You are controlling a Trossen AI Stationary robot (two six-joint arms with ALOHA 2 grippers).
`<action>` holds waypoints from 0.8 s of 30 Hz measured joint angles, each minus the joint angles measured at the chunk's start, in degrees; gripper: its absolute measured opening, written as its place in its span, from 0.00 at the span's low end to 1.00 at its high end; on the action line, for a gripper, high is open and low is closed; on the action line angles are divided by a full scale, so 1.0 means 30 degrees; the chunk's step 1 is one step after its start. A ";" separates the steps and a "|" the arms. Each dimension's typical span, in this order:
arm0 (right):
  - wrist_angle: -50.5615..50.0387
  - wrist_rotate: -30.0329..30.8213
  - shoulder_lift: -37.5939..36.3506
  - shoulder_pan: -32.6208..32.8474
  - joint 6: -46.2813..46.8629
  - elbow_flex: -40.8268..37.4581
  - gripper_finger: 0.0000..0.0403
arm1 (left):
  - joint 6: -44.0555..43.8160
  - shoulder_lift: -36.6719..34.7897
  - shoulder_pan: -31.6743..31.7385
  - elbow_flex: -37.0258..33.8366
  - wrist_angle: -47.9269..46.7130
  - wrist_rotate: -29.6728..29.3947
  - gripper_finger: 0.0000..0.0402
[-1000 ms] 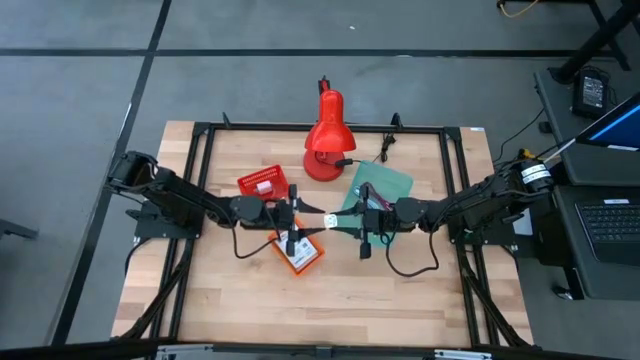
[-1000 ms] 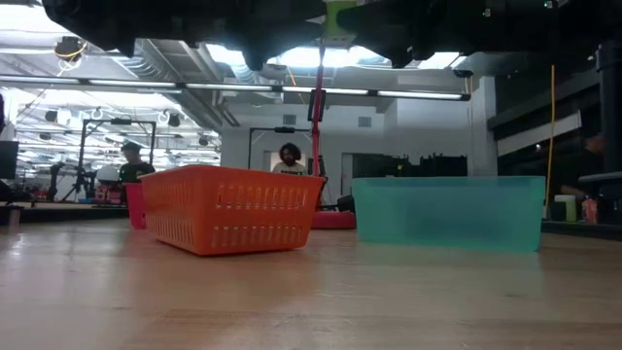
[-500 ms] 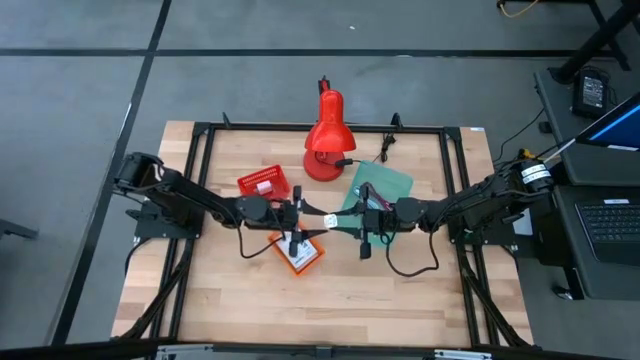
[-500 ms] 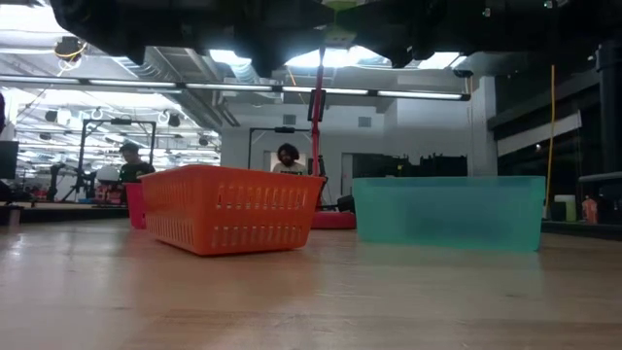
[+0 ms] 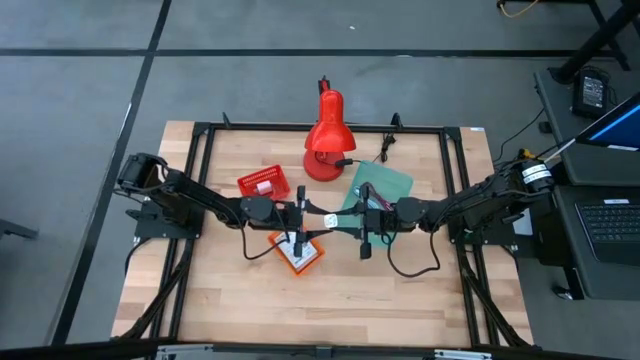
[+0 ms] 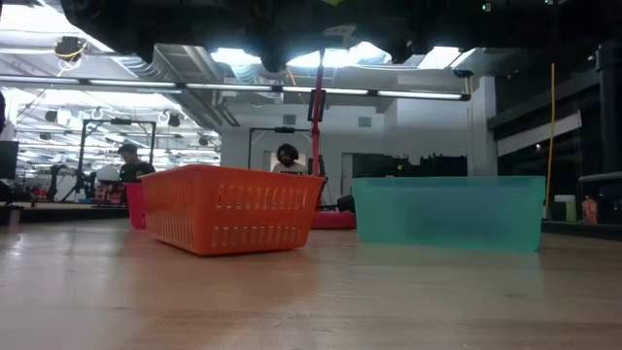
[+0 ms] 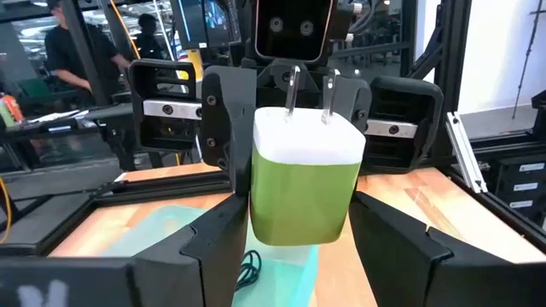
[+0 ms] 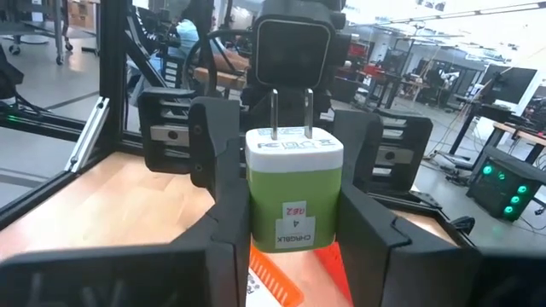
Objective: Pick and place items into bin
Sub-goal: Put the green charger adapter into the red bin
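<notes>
The charger (image 7: 305, 189) has a smooth, slightly glossy plastic body, green with a white cap, and two shiny metal prongs. The table (image 5: 400, 300) is pale wood with visible grain. The orange basket (image 6: 229, 207) is perforated plastic; the teal bin (image 6: 447, 212) looks like frosted, translucent plastic.

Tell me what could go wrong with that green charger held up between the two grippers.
1. The charger hangs in mid-air between the left gripper and right gripper, beside rather than over the orange basket. A mistimed release could drop it onto the table.
2. The grippers face each other closely, so any further approach may make them collide.
</notes>
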 joint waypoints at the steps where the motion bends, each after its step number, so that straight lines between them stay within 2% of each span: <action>1: -0.0028 -0.0006 0.0000 0.0006 0.0000 0.0000 0.28 | 0.0002 -0.0014 0.0000 0.0002 -0.0087 0.0002 0.50; 14: -0.0100 -0.0502 0.0036 -0.0015 0.0015 -0.0044 0.28 | -0.0095 -0.0081 -0.0009 0.0029 -0.0489 0.0124 0.50; 24: -0.0242 -0.0589 0.0053 -0.0008 0.0036 -0.0066 0.28 | -0.0109 -0.1459 -0.0182 0.0051 -0.2676 0.0029 0.50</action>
